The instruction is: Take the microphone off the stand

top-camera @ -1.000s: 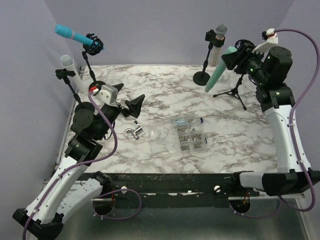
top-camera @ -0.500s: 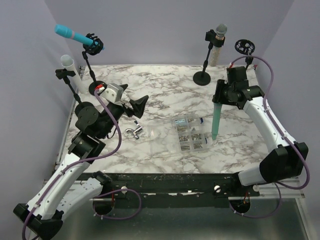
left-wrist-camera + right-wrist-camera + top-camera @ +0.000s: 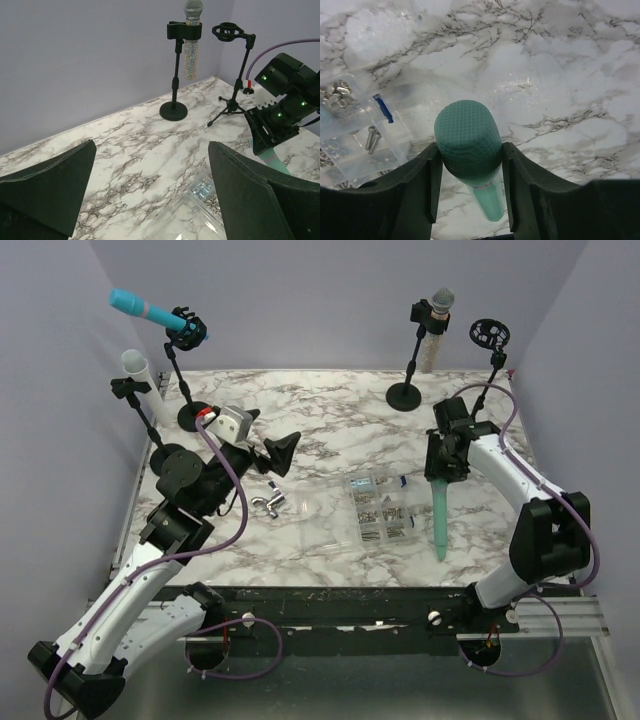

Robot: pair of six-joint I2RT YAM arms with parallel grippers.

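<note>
I have the right pincer (image 3: 470, 150) clamped on the green microphone (image 3: 467, 137); its two fingers (image 3: 422, 185) press the meshed head from either side, and the body runs down from the grip toward the marble table (image 3: 330, 420). From the top camera the green microphone (image 3: 440, 520) slants away from the right pincer (image 3: 443, 468) toward the arm bases; whether its lower end touches the marble I cannot tell. It is off the tripod stand (image 3: 489, 333), which stands just beyond the right pincer on the far side, its ring holder bare at the top; the stand and the microphone are apart.

The clear parts box (image 3: 380, 508) lies just to the left of the right pincer; through the wrist camera I see one corner of it (image 3: 350, 145) beside the left finger, with small screws inside.

My left pincer (image 3: 150, 195) is spread wide with only marble in the gap; it hangs over the table well to the left of the box. Straight ahead of it, far off, the silver microphone (image 3: 189, 45) sits upright in a round-based stand; the tripod stand (image 3: 243, 65) is to the right of that. Out beyond its left side stand the blue microphone (image 3: 150, 312) and the white microphone (image 3: 140, 375), each on its own stand.
</note>
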